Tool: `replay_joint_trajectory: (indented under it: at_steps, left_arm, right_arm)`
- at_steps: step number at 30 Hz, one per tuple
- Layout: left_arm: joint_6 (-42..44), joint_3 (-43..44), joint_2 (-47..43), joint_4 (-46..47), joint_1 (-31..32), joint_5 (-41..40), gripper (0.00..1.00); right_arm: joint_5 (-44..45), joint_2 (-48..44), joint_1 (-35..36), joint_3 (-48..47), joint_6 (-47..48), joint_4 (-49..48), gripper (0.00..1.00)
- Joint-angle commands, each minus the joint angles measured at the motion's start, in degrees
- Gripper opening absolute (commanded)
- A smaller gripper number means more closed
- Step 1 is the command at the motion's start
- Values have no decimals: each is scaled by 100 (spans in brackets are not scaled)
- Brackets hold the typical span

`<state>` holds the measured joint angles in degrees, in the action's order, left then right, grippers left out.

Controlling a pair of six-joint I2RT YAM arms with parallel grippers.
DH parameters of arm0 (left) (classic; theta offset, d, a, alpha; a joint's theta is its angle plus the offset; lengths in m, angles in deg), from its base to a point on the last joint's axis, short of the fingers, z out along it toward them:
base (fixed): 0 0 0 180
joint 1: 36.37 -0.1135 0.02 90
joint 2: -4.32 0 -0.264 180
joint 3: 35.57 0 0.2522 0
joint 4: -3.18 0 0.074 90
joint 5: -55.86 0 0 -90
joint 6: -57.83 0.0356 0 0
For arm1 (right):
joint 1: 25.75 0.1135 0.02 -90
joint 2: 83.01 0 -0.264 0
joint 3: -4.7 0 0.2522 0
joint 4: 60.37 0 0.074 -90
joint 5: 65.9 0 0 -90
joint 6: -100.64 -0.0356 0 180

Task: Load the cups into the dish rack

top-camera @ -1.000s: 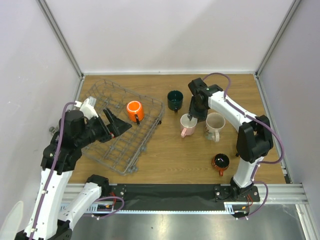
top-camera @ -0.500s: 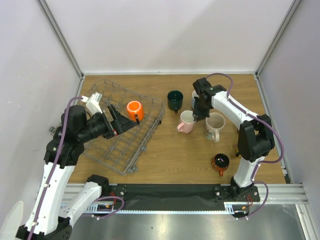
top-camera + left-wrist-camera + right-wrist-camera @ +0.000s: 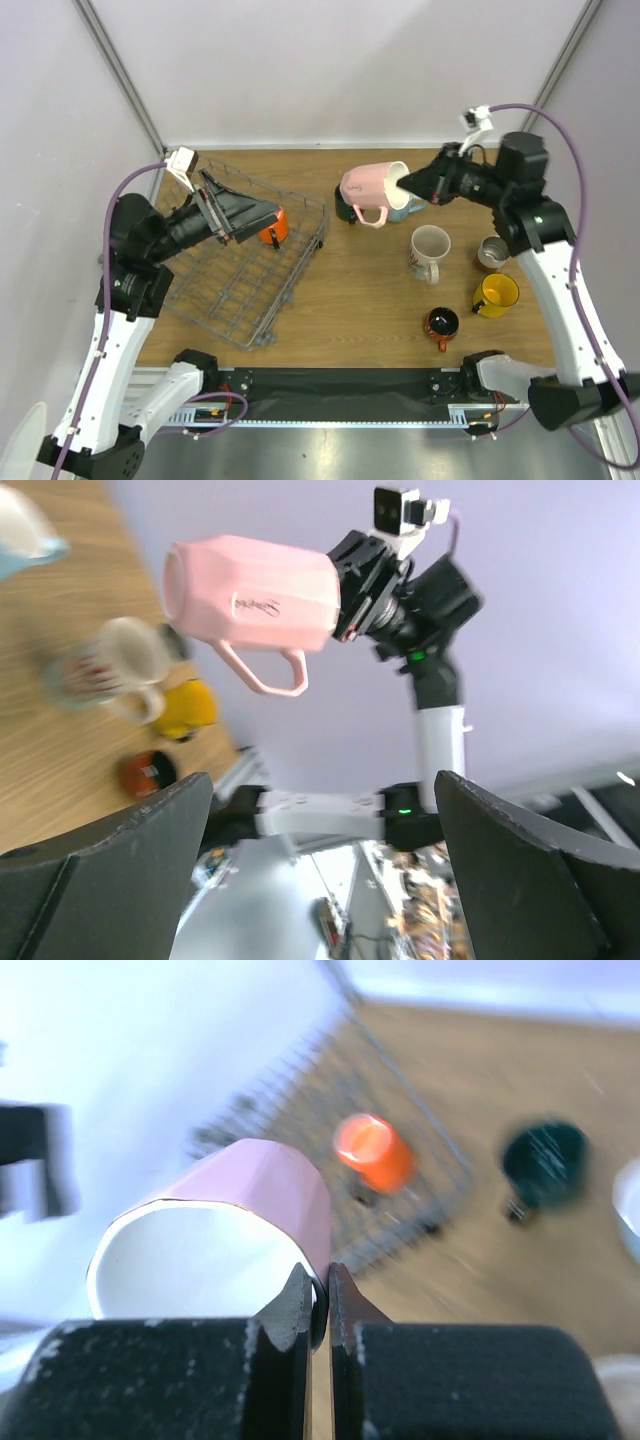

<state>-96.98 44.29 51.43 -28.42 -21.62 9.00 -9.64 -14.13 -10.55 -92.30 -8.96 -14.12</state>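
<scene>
Right end effector [image 3: 405, 183] is clamped shut on the rim of the pink mug [image 3: 366, 186]; the right wrist view shows one finger inside the mouth and one outside. The mug is up off the worktop [image 3: 340, 300], lying on its side in the air, mouth toward the right arm, handle toward the near side in the top view. It hangs just right of the dish rack [image 3: 235, 292], over the dark green mug [image 3: 347, 210] and a light blue mug [image 3: 408, 209], not in the rack. Left end effector [image 3: 268, 218] is wide open and holds nothing. It hovers over the rack's far right part, aimed at the pink mug, and partly covers the orange mug [image 3: 279, 226], the only cup seen in the rack. The rack sits skewed on the left half of the worktop. Cream mug [image 3: 430, 246], yellow mug [image 3: 497, 292], red-and-black mug [image 3: 440, 323] and a small brownish cup [image 3: 491, 253] stand upright on the right half, apart from each other
</scene>
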Motion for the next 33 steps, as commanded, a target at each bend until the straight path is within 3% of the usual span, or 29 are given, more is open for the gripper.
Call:
replay_joint_trajectory:
  at_steps: [1, 5, 10, 14, 17, 21, 26, 33]
  left_arm:
    - [-1454, -124, -9, 1368, -33, 827, 100]
    - [-2558, -607, 26, 2907, 81, 1223, 100]
    - [-2781, -756, 289, 3198, 879, 1014, 100]
    - [-3605, -1441, 237, 4407, 1215, 644, 100]
    - [-3976, -1794, 228, 4825, 1286, 495, 100]
    - [-3977, -1576, 394, 4896, 1347, 415, 100]
    - [-4398, -1601, 676, 5774, 1742, 143, 100]
    - [-4347, -1627, 729, 5793, 1927, -6, 100]
  right_arm:
    - [-1958, -252, -298, 229, -516, -1103, 0]
    - [-3049, -647, -290, 554, -1335, -2358, 0]
    - [-3192, -806, -70, 748, -2214, -3483, 0]
    - [-3262, -806, 0, 915, -3040, -4529, 0]
    - [-3341, -789, 27, 933, -3392, -4795, 0]
    - [-3394, -745, 210, 985, -3691, -5173, 0]
    - [-3166, -613, 466, 1003, -3648, -5253, 0]
    - [-2911, -464, 694, 907, -3394, -4930, 0]
